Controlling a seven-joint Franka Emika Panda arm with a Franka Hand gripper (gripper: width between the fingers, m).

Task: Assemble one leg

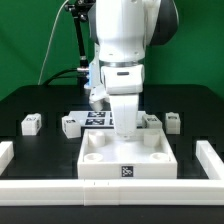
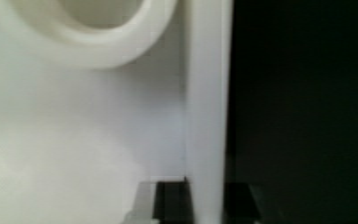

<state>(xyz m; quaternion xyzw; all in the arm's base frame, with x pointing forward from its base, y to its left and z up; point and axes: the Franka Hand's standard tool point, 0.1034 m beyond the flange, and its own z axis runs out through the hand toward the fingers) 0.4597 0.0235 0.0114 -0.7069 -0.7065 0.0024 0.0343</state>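
**A:** Where are the jaws?

**B:** Low at the far edge of the tabletop (image 1: 100, 160). They hang from the arm (image 1: 120, 40), which stands upright over the middle of the black surface (image 1: 40, 100).

**A:** Spread or pressed together?

**B:** Pressed nearly together. The wrist view shows two dark fingertips (image 2: 169, 205) with the tabletop's raised rim (image 2: 202, 100) running between them. On one side of the rim is the white tray floor with a round socket (image 2: 105, 30). On the other side is bare black surface. The fingertips press on the rim.

**A:** And the leg?

**B:** Loose on the surface, behind the tabletop. One leg (image 1: 31, 123) lies far toward the exterior view's left. A second leg (image 1: 70, 125) sits nearer the arm on that side, just beside the marker board (image 1: 95, 117). A third leg (image 1: 172, 121) lies toward the exterior view's right. All three are apart from the tabletop.

**A:** Anything else near the arm?

**B:** A small white piece (image 1: 150, 122) sits between the arm and the third leg. It is partly hidden, so I cannot name it.

**A:** The front?

**B:** A white rail (image 1: 110, 190) runs along the surface, just in front of the tabletop.
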